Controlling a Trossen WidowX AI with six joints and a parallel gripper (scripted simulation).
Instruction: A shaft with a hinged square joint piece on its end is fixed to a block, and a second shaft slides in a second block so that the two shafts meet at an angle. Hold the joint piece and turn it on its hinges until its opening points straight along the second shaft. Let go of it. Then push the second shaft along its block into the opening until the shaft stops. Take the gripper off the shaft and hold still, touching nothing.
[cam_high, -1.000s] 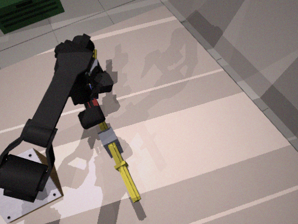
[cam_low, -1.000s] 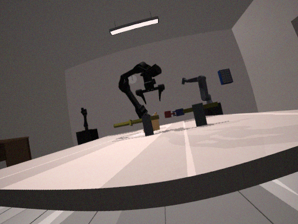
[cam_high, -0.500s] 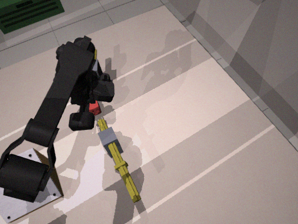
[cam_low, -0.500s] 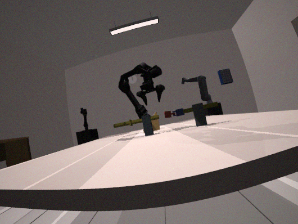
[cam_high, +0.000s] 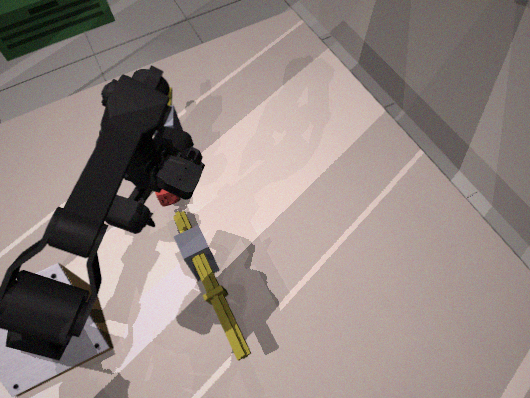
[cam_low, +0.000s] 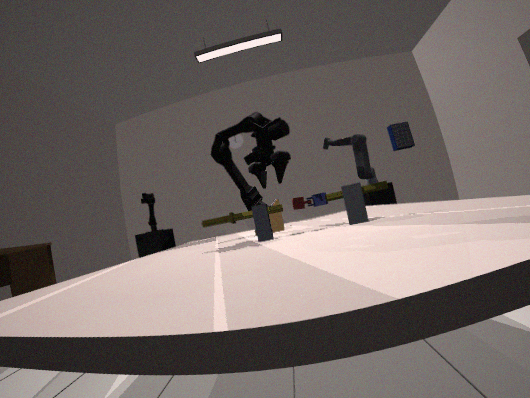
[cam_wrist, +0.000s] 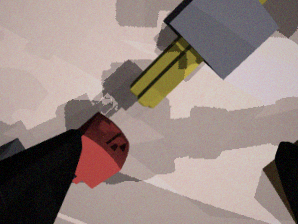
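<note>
The red joint piece (cam_high: 167, 197) (cam_low: 299, 203) (cam_wrist: 102, 155) hangs on a blue hinge part (cam_low: 318, 199) at the end of the first yellow shaft (cam_low: 377, 187), which the first grey block (cam_low: 354, 204) holds. The second yellow shaft (cam_high: 231, 327) (cam_low: 217, 220) (cam_wrist: 160, 75) runs through the second grey block (cam_high: 192, 242) (cam_low: 262, 222) (cam_wrist: 222, 35). A gap separates its near end from the red piece. Whether the opening points straight along this shaft, I cannot tell. My gripper (cam_high: 170, 210) (cam_low: 272, 185) (cam_wrist: 181, 145) is open and empty above the gap. Its left finger partly hides the red piece in the wrist view.
The second shaft has a raised collar (cam_high: 215, 293) on the far side of its block. The arm's base plate (cam_high: 37, 372) is at the lower left of the top view. A tan block (cam_low: 277, 221) stands behind the second block. Shadows cross the table.
</note>
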